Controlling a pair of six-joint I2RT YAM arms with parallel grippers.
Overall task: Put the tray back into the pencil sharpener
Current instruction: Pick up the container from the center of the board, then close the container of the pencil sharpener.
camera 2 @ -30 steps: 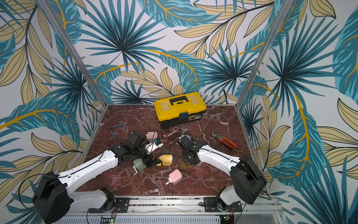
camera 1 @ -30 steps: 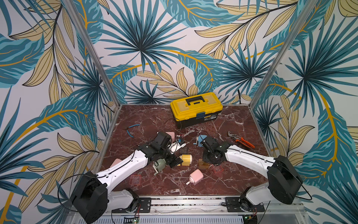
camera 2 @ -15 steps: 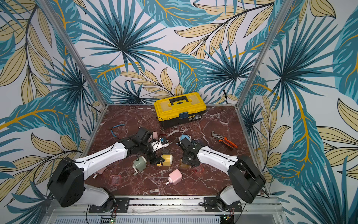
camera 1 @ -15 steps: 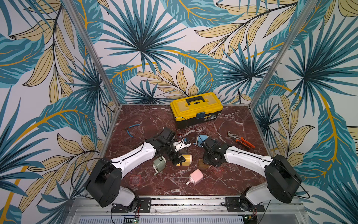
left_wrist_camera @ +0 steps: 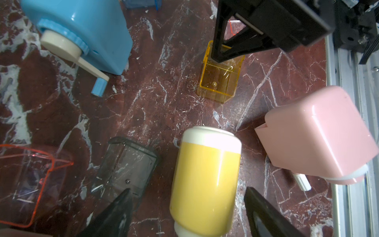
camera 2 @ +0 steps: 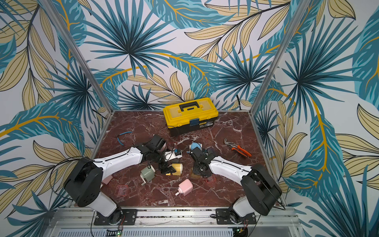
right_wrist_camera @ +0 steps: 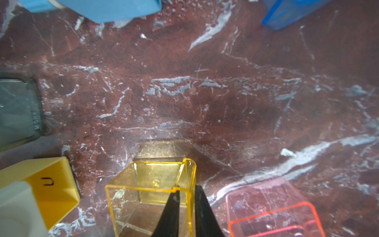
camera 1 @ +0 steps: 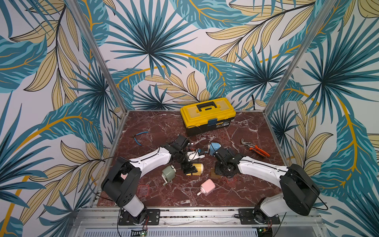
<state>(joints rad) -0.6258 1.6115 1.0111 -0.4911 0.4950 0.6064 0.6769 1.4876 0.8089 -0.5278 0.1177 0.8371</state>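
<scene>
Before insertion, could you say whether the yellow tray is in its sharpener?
Out: the yellow tray stands on the table, apart from the yellow sharpener.

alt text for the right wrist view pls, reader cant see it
The right gripper pinches one wall of a clear yellow plastic tray resting on the red-brown marble table. A clear red plastic tray sits on one side, a yellow plastic pencil sharpener on the other; a blue plastic sharpener lies beyond.

Yellow toolbox [camera 1: 207, 115] at the back of the marble table [camera 1: 164, 127], orange-handled pliers [camera 1: 255, 148], perhaps blue-handled cutters [camera 1: 139, 137]
</scene>
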